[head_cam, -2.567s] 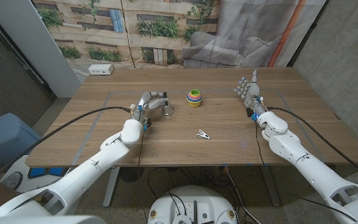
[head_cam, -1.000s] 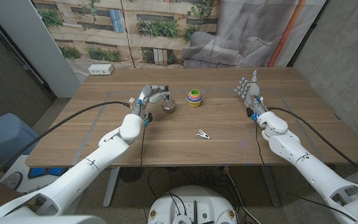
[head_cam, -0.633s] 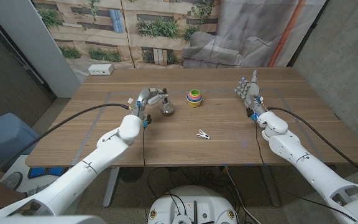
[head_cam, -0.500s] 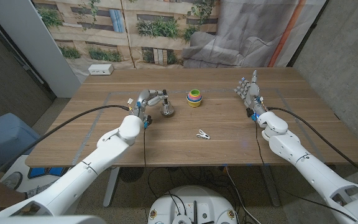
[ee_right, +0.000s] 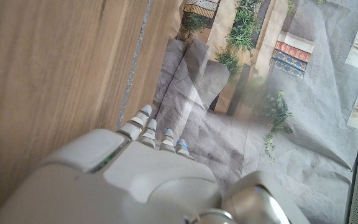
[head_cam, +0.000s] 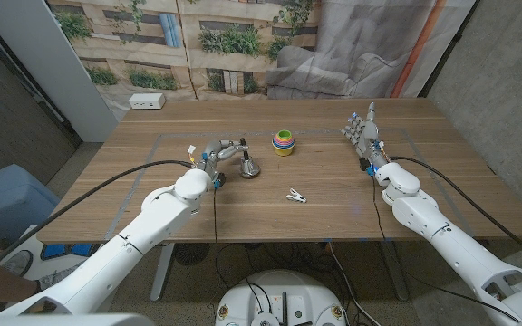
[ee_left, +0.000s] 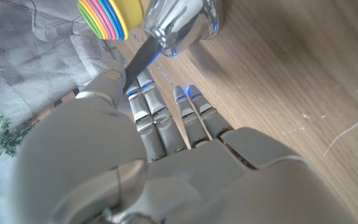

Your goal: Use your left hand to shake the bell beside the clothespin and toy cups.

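Now your left hand (head_cam: 222, 151) pinches the dark handle of the shiny metal bell (head_cam: 249, 168), tilted on the wood-grain table (head_cam: 333, 195) beside the stacked rainbow plastic cups (head_cam: 283, 142). Your right hand (head_cam: 363, 131) stands fingers spread, empty; the clothespin (head_cam: 295, 195) lies nearby.

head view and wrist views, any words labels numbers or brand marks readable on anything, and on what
None can be read.
The white box at the table's far edge: no legible marking, too small to tell.
The bell held by the left hand, the toy cups and the clothespin: no print visible.
The backdrop shows a printed building and plants, no legible signs.
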